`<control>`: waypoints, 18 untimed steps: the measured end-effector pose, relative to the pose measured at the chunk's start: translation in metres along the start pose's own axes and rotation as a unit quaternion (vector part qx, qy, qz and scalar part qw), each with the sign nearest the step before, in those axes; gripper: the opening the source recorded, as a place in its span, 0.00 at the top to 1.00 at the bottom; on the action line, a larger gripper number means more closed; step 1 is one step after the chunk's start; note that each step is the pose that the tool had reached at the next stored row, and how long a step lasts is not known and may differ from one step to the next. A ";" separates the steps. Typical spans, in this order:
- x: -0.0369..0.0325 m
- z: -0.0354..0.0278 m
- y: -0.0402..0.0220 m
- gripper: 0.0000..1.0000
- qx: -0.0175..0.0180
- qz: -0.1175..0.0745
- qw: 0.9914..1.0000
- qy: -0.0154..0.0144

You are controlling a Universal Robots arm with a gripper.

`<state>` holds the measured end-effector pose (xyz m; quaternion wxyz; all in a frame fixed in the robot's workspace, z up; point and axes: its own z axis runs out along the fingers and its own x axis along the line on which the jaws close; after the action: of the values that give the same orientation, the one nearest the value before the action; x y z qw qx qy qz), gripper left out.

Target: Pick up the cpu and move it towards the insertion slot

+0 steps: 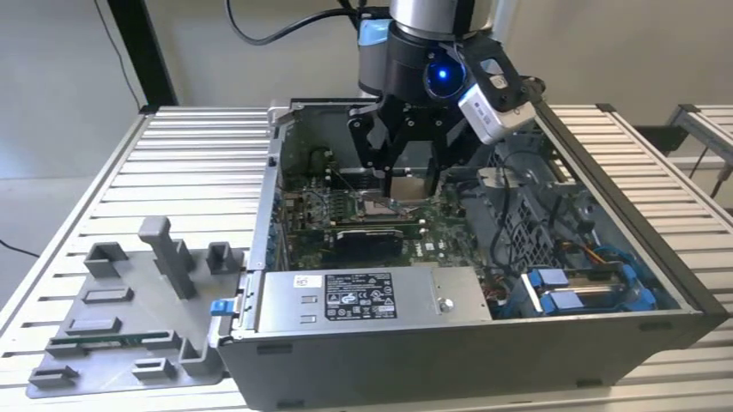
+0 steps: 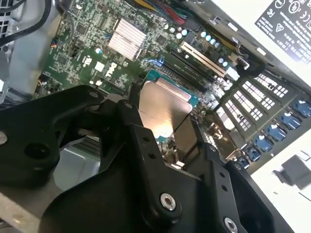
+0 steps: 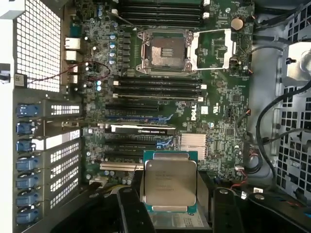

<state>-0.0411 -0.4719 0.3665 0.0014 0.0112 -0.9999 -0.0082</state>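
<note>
The cpu (image 3: 170, 182), a small square chip with a silvery top, hangs above the green motherboard inside the open computer case (image 1: 675, 292). My gripper (image 3: 170, 196) is shut on it, one black finger (image 3: 130, 209) on each side. The insertion slot (image 3: 165, 51), a square socket in a shiny metal frame with its cover plate swung open, lies farther along the board, apart from the chip. In the exterior view the gripper (image 1: 409, 187) holds the cpu (image 1: 410, 184) just above and beside the insertion slot (image 1: 378, 204). The second wrist view has the cpu (image 2: 163, 109) clamped between black fingers (image 2: 133, 131).
Memory slots (image 3: 155, 90), a silver heatsink (image 3: 193, 146) and expansion slots (image 3: 141, 130) cover the board. A metal power supply (image 1: 366, 296) and blue drive bays (image 1: 584, 287) fill the case's near side. A grey plastic tray (image 1: 126, 326) sits on the slatted table at the exterior view's left.
</note>
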 end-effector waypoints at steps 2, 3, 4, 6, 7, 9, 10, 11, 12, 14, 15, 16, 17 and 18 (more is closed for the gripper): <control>0.0000 -0.0001 0.0001 1.00 0.000 0.000 1.000 0.000; 0.0000 0.0000 0.0001 1.00 0.000 0.000 1.000 0.000; -0.0001 0.0000 0.0001 1.00 0.000 0.000 1.000 0.000; -0.0001 0.0000 0.0021 1.00 0.000 0.001 1.000 0.000; -0.0001 0.0000 0.0034 1.00 0.000 0.001 1.000 0.000; 0.0000 0.0001 0.0063 1.00 0.000 0.003 1.000 0.000; 0.0001 0.0002 0.0078 1.00 0.000 0.004 1.000 0.000; 0.0002 0.0002 0.0093 1.00 0.000 0.004 1.000 0.000; 0.0003 0.0003 0.0109 1.00 0.000 0.005 1.000 0.000; 0.0008 0.0005 0.0144 1.00 0.000 0.006 1.000 0.000; 0.0011 0.0006 0.0162 1.00 0.000 0.006 1.000 0.000; 0.0015 0.0007 0.0181 1.00 0.000 0.007 1.000 0.000; 0.0018 0.0007 0.0198 1.00 0.000 0.007 1.000 0.000; 0.0021 0.0008 0.0216 1.00 0.000 0.007 1.000 0.000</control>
<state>-0.0437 -0.4503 0.3661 0.0013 0.0041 -1.0000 -0.0081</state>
